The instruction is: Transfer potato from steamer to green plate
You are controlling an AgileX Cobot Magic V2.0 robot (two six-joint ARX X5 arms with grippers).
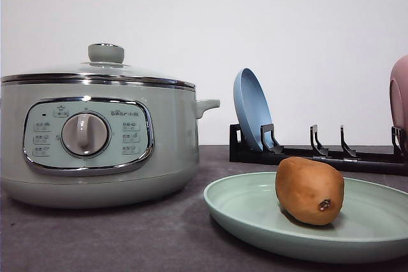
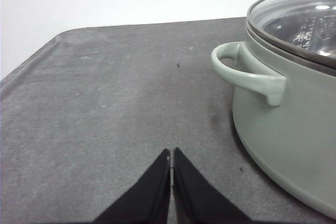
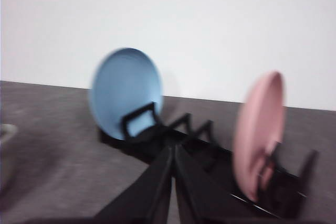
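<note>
I saw both grippers pressed together and empty, the left gripper (image 2: 171, 153) over the table (image 2: 105, 103) beside the lidded steamer (image 2: 294, 103), the right gripper (image 3: 173, 150) facing the rack (image 3: 210, 150), while the potato (image 1: 310, 190) lay on the green plate (image 1: 248, 211).

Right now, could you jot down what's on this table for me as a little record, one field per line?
potato: lying on the green plate, dark spot toward the camera
steamer: left of the plate, glass lid on
blue plate: upright in the black rack behind
pink plate: upright at the rack's right end
left fingers: shut, empty, over bare table beside the steamer's handle
right fingers: shut, empty, facing the rack
</note>
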